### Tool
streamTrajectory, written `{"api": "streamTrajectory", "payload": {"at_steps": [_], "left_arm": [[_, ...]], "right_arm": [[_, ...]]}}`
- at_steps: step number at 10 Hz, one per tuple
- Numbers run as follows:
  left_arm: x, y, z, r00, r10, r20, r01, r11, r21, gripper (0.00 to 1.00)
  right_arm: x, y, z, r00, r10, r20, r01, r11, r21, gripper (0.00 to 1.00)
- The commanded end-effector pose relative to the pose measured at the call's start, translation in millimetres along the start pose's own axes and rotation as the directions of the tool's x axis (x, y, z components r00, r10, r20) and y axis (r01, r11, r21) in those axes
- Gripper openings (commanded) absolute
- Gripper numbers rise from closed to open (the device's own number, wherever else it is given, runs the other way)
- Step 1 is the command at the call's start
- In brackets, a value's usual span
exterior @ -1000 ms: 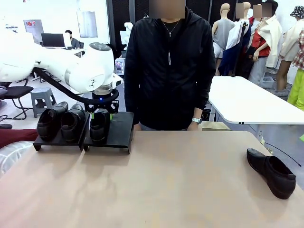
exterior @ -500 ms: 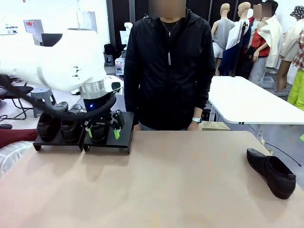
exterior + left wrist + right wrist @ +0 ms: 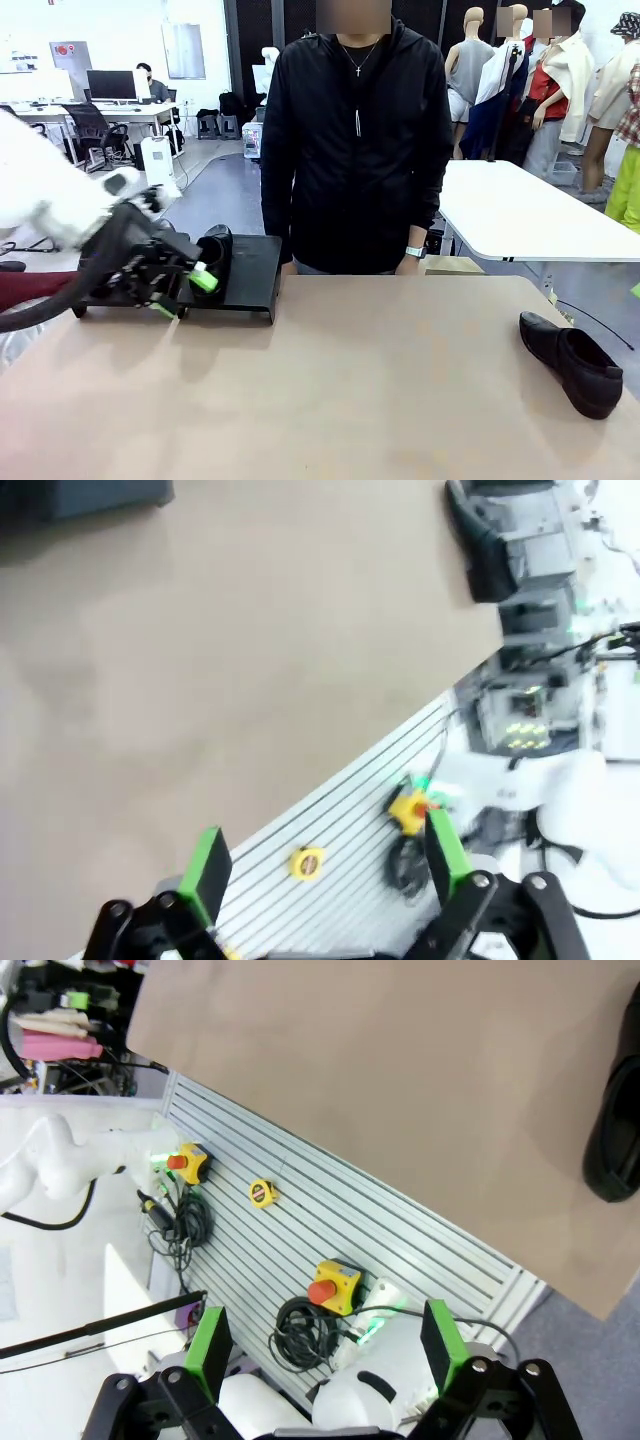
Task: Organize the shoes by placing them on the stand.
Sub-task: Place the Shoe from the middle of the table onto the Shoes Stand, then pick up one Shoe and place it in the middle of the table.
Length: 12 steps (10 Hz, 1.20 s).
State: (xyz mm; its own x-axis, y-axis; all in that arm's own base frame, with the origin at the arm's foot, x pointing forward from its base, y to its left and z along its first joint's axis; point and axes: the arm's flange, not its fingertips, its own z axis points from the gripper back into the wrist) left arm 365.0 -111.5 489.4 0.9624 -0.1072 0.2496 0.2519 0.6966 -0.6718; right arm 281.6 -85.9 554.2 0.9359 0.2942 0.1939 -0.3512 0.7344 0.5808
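While the left gripper (image 3: pixel 180 290) hangs with its green pads spread wide and nothing between them, high above the table and drawn back from the stand (image 3: pixel 250 270), one shoe (image 3: pixel 213 258) sits on the stand's right panel behind those pads. The right gripper (image 3: pixel 322 1345) is wide open too, empty, looking down over the table's near edge. The last shoe (image 3: pixel 572 363) lies on the table (image 3: pixel 350 380), well off to the stand's right.
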Motion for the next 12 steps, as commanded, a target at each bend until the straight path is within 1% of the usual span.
{"api": "streamTrajectory", "payload": {"at_steps": [1, 2, 3, 4, 5, 6, 12], "left_arm": [[-22.2, 30.7, 33.9, 0.991, 0.081, 0.109, -0.080, 0.997, -0.010, 1.00], [-19.9, 43.5, 48.2, 0.998, 0.033, 0.053, -0.034, 0.999, 0.006, 1.00], [-14.6, 58.3, 60.7, 0.990, 0.131, 0.060, -0.134, 0.989, 0.066, 1.00], [-11.4, 70.1, 70.9, 0.992, 0.116, 0.041, -0.120, 0.987, 0.107, 1.00], [-6.9, 74.7, 75.4, 0.992, 0.118, 0.038, -0.124, 0.962, 0.245, 1.00], [-23.3, 69.6, 66.2, 0.990, 0.111, 0.086, -0.117, 0.991, 0.058, 1.00], [-23.3, 69.6, 66.2, 0.990, 0.111, 0.086, -0.117, 0.991, 0.058, 1.00]], "right_arm": [[-0.6, 1.9, 1.1, 1.000, 0.005, 0.008, -0.005, 1.000, 0.014, 1.00], [-0.6, 1.9, 1.1, 1.000, 0.005, 0.008, -0.005, 1.000, 0.014, 1.00], [-0.6, 1.9, 1.1, 1.000, 0.005, 0.008, -0.005, 1.000, 0.014, 1.00], [-0.6, 1.9, 1.1, 1.000, 0.005, 0.008, -0.005, 1.000, 0.014, 1.00], [-0.6, 1.9, 1.1, 1.000, 0.005, 0.008, -0.005, 1.000, 0.014, 1.00], [-0.6, 1.9, 1.1, 1.000, 0.005, 0.008, -0.005, 1.000, 0.014, 1.00], [-0.6, 1.9, 1.1, 1.000, 0.005, 0.008, -0.005, 1.000, 0.014, 1.00]]}}
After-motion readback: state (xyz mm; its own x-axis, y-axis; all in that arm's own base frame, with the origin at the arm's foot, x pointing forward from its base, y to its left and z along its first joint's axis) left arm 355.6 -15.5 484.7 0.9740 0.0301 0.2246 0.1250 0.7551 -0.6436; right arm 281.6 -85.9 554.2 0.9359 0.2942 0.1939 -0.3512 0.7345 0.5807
